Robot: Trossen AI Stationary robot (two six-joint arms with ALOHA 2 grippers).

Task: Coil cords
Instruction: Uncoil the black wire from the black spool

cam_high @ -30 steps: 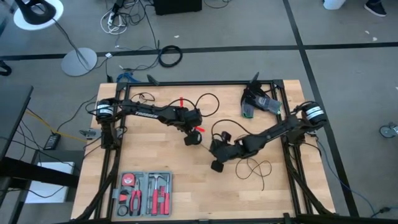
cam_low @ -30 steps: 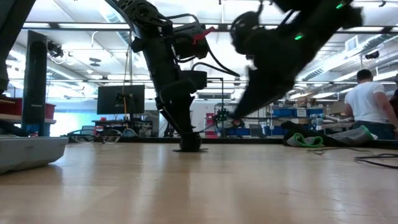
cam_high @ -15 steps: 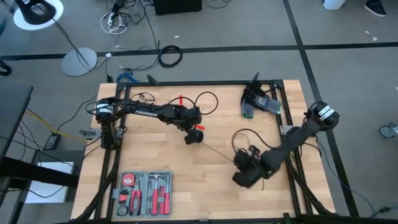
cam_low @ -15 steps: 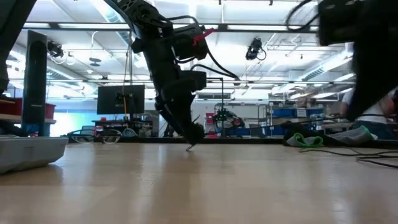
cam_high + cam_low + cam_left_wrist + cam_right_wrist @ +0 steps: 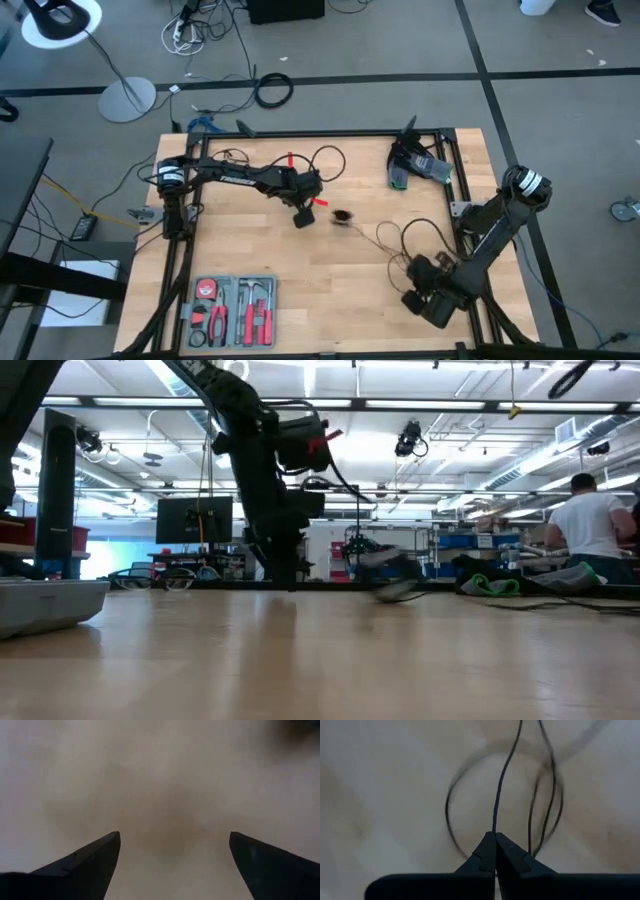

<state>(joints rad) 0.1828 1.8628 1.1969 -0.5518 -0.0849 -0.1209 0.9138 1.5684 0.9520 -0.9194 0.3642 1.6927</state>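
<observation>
Cord (image 5: 400, 238) now trails across the worktop (image 5: 330, 300) from puck (image 5: 341, 216), mid-frame in the high view, to loops at lower right. Right gripper (image 5: 495, 851), fingers pressed together on the cord, has swung from frame centre to the lower right, dragging the cord along. Left gripper (image 5: 172, 851), fingers apart and holding nothing, has let the puck go; it lies free. Likely the coil forms at lower right.

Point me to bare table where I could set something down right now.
Bare wood lies between the tool tray and the right gripper, along the front of the table. Crowded: the cord loops and its puck, right of centre, near the open left gripper. The right gripper is shut on the cord.
</observation>
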